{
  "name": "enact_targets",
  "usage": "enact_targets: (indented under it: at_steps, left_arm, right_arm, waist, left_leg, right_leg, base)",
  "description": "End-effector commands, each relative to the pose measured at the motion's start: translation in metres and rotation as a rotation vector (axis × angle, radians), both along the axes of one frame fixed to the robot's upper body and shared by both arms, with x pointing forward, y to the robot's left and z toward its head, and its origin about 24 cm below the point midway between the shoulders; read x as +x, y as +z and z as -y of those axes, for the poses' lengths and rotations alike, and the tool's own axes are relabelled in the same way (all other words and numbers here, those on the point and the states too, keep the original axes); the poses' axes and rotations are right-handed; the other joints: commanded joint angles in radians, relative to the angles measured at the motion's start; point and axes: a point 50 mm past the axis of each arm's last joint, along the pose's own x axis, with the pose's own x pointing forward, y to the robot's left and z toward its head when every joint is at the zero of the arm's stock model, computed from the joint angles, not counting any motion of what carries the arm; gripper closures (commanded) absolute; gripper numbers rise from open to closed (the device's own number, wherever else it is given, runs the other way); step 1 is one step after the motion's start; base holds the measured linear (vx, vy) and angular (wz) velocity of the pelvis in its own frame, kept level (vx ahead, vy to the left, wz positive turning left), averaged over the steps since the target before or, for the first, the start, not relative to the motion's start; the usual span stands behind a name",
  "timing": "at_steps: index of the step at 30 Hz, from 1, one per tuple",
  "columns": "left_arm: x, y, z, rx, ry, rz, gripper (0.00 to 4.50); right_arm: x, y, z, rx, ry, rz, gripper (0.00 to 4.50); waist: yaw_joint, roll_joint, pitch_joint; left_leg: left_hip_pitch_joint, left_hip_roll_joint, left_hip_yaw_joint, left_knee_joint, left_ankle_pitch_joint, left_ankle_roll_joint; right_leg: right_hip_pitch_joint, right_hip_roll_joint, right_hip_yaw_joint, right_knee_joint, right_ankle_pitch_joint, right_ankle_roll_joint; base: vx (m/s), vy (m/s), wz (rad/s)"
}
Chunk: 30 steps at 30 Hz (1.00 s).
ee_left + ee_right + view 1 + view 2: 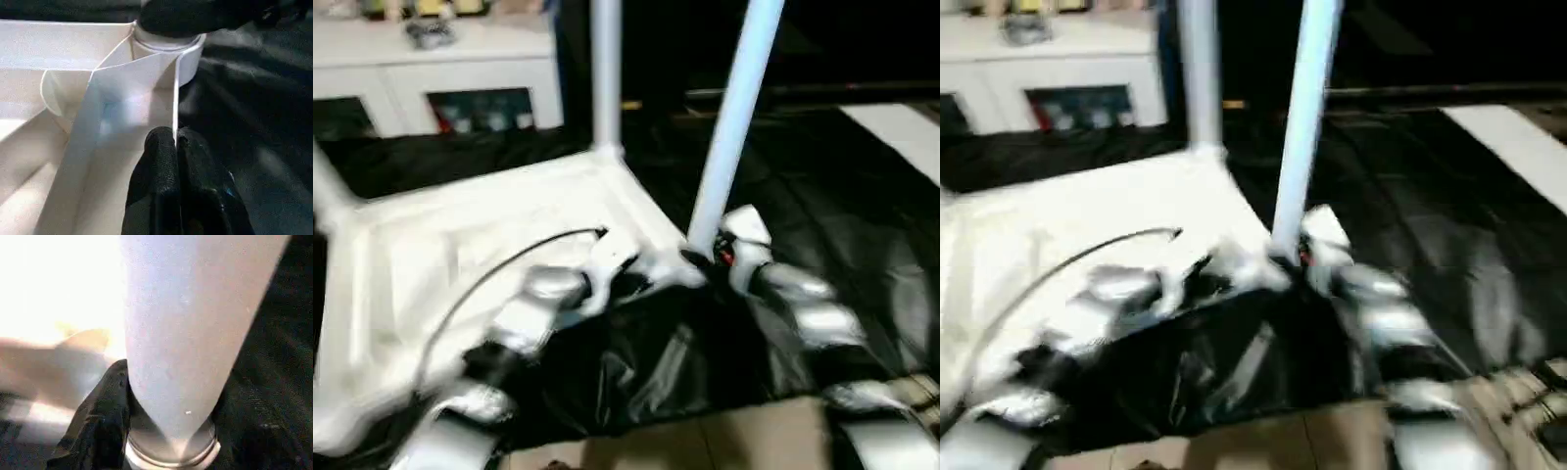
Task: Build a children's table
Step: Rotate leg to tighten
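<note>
Tabletop [489,245] upside-down on black drape [822,215]; cabinet [431,69] behind.

A black, glossy, wrinkled cloth [822,225] drapes the large work table and catches pale streaks of light along its folds. Behind it stands a white cabinet [460,69] with open compartments holding small colourful items, too blurred to name; more clutter sits on its top. A light beige tiled floor [724,441] shows below the cloth's near edge. The far background is dark.
</note>
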Motion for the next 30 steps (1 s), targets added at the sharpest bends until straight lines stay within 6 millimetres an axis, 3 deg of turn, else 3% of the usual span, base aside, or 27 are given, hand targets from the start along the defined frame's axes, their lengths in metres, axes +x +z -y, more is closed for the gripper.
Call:
enact_targets:
  at_steps: [1, 3, 6, 7, 10, 12, 13, 15, 16, 17, 20, 21, 23, 27, 28, 29, 30]
  left_arm:
    - [0.012, 0.029, 0.021, -0.069, 0.007, 0.118, 4.5]
    - [0.012, 0.03, 0.023, -0.069, -0.001, 0.127, 4.5]
    - [0.01, 0.029, 0.023, -0.05, -0.043, 0.147, 4.5]
    - [0.011, 0.028, 0.022, -0.044, -0.045, 0.15, 4.5]
    - [0.011, 0.025, 0.017, -0.024, -0.042, 0.155, 4.5]
    - [0.011, 0.024, 0.016, -0.023, -0.039, 0.155, 4.5]
    - [0.011, 0.023, 0.012, -0.016, -0.04, 0.157, 4.5]
    - [0.011, 0.023, 0.009, -0.012, -0.036, 0.159, 4.5]
    - [0.011, 0.022, 0.008, -0.011, -0.035, 0.158, 4.5]
    - [0.011, 0.022, 0.006, -0.01, -0.033, 0.158, 4.5]
    - [0.011, 0.021, 0.003, -0.008, -0.018, 0.155, 4.5]
    - [0.012, 0.02, 0.002, -0.014, -0.008, 0.145, 4.23]
    - [0.01, 0.02, 0.0, -0.03, -0.016, 0.126, 4.23]
    - [0.01, 0.024, -0.002, -0.065, -0.009, 0.134, 3.85]
    - [0.01, 0.028, -0.004, -0.09, -0.002, 0.141, 3.82]
    - [0.01, 0.03, -0.007, -0.108, 0.006, 0.14, 3.72]
    - [0.009, 0.034, -0.011, -0.132, 0.016, 0.139, 3.57]
  right_arm:
    - [-0.011, -0.023, -0.033, 0.022, 0.022, -0.115, 2.52]
    - [-0.01, -0.021, -0.041, 0.037, 0.03, -0.104, 2.52]
    - [-0.01, -0.013, -0.056, 0.053, 0.101, -0.052, 2.52]
    - [-0.01, -0.012, -0.057, 0.053, 0.105, -0.044, 1.96]
    - [-0.009, -0.01, -0.05, 0.078, 0.091, -0.034, 1.75]
    - [-0.008, -0.009, -0.047, 0.07, 0.09, -0.024, 1.53]
    - [-0.009, -0.007, -0.034, 0.04, 0.105, 0.0, 1.44]
    - [-0.01, -0.005, -0.022, 0.016, 0.112, 0.022, 1.37]
    - [-0.011, -0.002, -0.013, 0.002, 0.124, 0.034, 1.37]
    - [-0.012, 0.002, 0.004, -0.006, 0.145, 0.046, 1.37]
    - [-0.016, 0.009, 0.025, -0.009, 0.178, 0.067, 1.37]
    - [-0.019, 0.014, 0.039, -0.014, 0.205, 0.077, 1.34]
    - [-0.027, 0.022, 0.059, -0.022, 0.267, 0.077, 1.34]
    - [-0.04, 0.026, 0.065, -0.024, 0.387, 0.045, 1.32]
    - [-0.047, 0.027, 0.065, -0.023, 0.447, 0.028, 1.32]
    - [-0.051, 0.028, 0.064, -0.016, 0.475, 0.022, 1.32]
    - [-0.052, 0.029, 0.06, -0.005, 0.489, 0.029, 1.32]
  waist:
    - [-0.018, 0.005, -0.056]
    - [-0.025, 0.006, -0.055]
    - [-0.022, 0.007, -0.055]
    - [-0.021, 0.003, -0.054]
    - [-0.02, -0.002, -0.054]
    - [-0.019, 0.001, -0.053]
    - [-0.019, -0.006, -0.053]
    - [-0.012, -0.005, -0.052]
    - [-0.013, -0.008, -0.052]
    - [-0.011, -0.006, -0.052]
    - [-0.006, -0.011, -0.052]
    - [-0.005, -0.013, -0.052]
    - [-0.001, -0.015, -0.053]
    - [0.004, -0.015, -0.058]
    - [0.001, -0.018, -0.061]
    - [0.003, -0.019, -0.063]
    - [0.009, -0.018, -0.066]
  left_leg:
    - [0.049, 0.065, -0.068, -0.09, -0.595, -0.077]
    - [0.044, 0.064, -0.069, -0.095, -0.624, -0.073]
    - [0.053, 0.064, -0.066, -0.091, -0.63, -0.069]
    - [0.055, 0.063, -0.065, -0.089, -0.623, -0.067]
    - [0.049, 0.063, -0.064, -0.09, -0.601, -0.057]
    - [0.046, 0.064, -0.064, -0.092, -0.591, -0.053]
    - [0.051, 0.064, -0.061, -0.09, -0.593, -0.052]
    - [0.055, 0.063, -0.058, -0.087, -0.58, -0.045]
    - [0.047, 0.064, -0.061, -0.09, -0.569, -0.042]
    - [0.048, 0.066, -0.06, -0.091, -0.571, -0.04]
    - [0.052, 0.064, -0.056, -0.087, -0.555, -0.028]
    - [0.043, 0.064, -0.055, -0.088, -0.532, -0.017]
    - [0.041, 0.065, -0.053, -0.087, -0.509, -0.002]
    - [0.026, 0.07, -0.054, -0.092, -0.451, 0.019]
    - [0.016, 0.072, -0.054, -0.093, -0.419, 0.029]
    - [0.012, 0.072, -0.053, -0.092, -0.399, 0.036]
    - [0.014, 0.074, -0.049, -0.09, -0.363, 0.045]
  right_leg:
    - [0.009, -0.082, 0.015, -0.107, -0.601, -0.091]
    - [0.015, -0.086, 0.003, -0.11, -0.588, -0.079]
    - [0.008, -0.096, -0.002, -0.119, -0.591, -0.073]
    - [0.004, -0.098, 0.0, -0.121, -0.598, -0.074]
    - [0.005, -0.101, 0.004, -0.12, -0.601, -0.075]
    - [0.006, -0.1, 0.004, -0.119, -0.602, -0.073]
    - [0.002, -0.099, 0.004, -0.122, -0.607, -0.073]
    - [-0.001, -0.101, 0.007, -0.124, -0.613, -0.07]
    - [0.007, -0.099, 0.004, -0.122, -0.611, -0.066]
    - [0.004, -0.099, 0.006, -0.122, -0.609, -0.066]
    - [0.004, -0.1, 0.008, -0.125, -0.608, -0.064]
    - [0.009, -0.101, 0.01, -0.122, -0.6, -0.068]
    - [0.012, -0.101, 0.011, -0.123, -0.593, -0.07]
    - [0.025, -0.099, 0.017, -0.107, -0.501, -0.111]
    - [0.031, -0.101, 0.019, -0.097, -0.446, -0.139]
    - [0.035, -0.102, 0.021, -0.095, -0.425, -0.143]
    - [0.034, -0.104, 0.026, -0.088, -0.379, -0.167]
  base:
    - [0.0, 0.0, 0.0]
    - [0.0, 0.0, 0.0]
    - [0.0, 0.0, 0.0]
    - [0.0, 0.0, 0.0]
    - [0.0, 0.0, 0.0]
    - [0.0, 0.0, 0.0]
    - [0.0, 0.0, 0.0]
    - [0.0, 0.0, 0.0]
    - [0.0, 0.0, 0.0]
    - [0.0, 0.0, 0.0]
    - [0.0, 0.0, 0.0]
    - [0.0, 0.0, 0.0]
    - [0.0, 0.0, 0.0]
    - [0.0, 0.0, 0.0]
    - [0.0, 0.0, 0.0]
    - [0.0, 0.0, 0.0]
    - [0.0, 0.0, 0.0]
